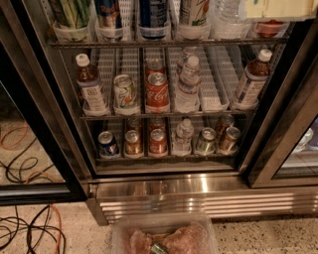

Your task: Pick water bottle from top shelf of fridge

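My gripper (280, 9) at the top shelf (164, 43).
At one o'clock, just beside the water bottle (226, 21); open or closed, I cannot tell.

Top shelf (124, 43): lanes packed side by side. Water bottle (226, 22) flanked by a tall can (194, 12) on the left and the gripper (278, 9), at the upper right corner. Middle rack (164, 115): one lane (213, 82) free.

Tool (278, 9) and water bottle (226, 20) partly beyond top edge.
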Robot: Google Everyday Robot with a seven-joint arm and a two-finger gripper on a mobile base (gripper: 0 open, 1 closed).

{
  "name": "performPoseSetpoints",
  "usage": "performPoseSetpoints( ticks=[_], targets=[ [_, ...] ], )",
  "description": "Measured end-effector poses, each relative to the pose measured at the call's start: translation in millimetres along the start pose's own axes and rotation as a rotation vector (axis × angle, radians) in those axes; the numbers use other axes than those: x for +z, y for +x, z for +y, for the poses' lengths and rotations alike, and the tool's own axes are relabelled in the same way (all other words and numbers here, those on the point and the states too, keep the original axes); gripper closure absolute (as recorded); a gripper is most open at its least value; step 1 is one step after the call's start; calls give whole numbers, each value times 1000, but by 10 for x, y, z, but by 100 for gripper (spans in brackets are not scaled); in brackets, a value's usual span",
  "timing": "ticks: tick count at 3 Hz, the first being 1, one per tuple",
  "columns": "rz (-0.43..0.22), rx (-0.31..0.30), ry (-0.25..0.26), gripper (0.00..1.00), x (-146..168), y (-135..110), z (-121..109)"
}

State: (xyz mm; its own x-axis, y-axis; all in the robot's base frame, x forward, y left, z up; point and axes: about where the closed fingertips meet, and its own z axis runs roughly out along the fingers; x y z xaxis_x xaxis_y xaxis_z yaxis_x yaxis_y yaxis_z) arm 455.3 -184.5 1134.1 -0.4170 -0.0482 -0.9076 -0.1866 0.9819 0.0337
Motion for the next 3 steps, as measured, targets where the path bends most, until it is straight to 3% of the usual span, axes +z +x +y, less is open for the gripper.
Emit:
performPoseSetpoints(
  ticks=[2,3],
  targets=[
    [0,0,0,4,0,0,0],
    [0,0,0,0,0,0,0]
  ],
)
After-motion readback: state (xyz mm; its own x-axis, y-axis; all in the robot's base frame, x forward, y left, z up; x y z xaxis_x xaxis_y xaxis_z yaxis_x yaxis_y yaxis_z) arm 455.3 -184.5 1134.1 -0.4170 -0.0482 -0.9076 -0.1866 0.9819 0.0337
